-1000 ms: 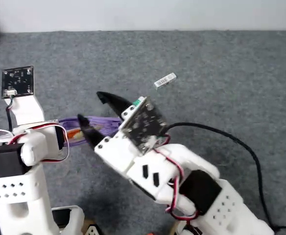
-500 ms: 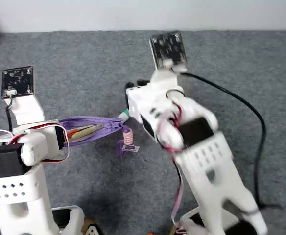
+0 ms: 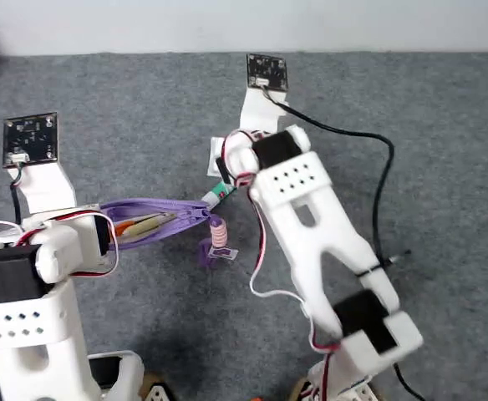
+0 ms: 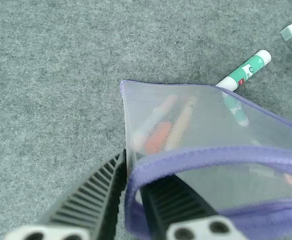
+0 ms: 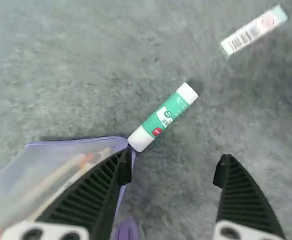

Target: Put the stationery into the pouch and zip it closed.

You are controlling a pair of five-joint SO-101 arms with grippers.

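The right gripper (image 5: 176, 166) has swung from the pouch (image 4: 196, 130) to the glue stick (image 5: 163, 116), fingers wide (seemingly hovering, not touching); the left gripper (image 4: 132, 172) stays clamped on the pouch's edge; pickup comes next.

pouch (image 4: 186, 125) 1 | glue stick (image 5: 162, 117) 1 | barcoded white block (image 5: 253, 31) 1

Soft, even light falls from above on the grey mat (image 3: 444, 125), and you get no glare. In the high view a dim patch darkens the mat's far corner on the side of the left arm (image 3: 27, 317), below the pale wall (image 3: 227, 25). The glue stick (image 5: 163, 116) casts a short, faint shadow. Light passes through the mesh pouch (image 4: 196, 125).
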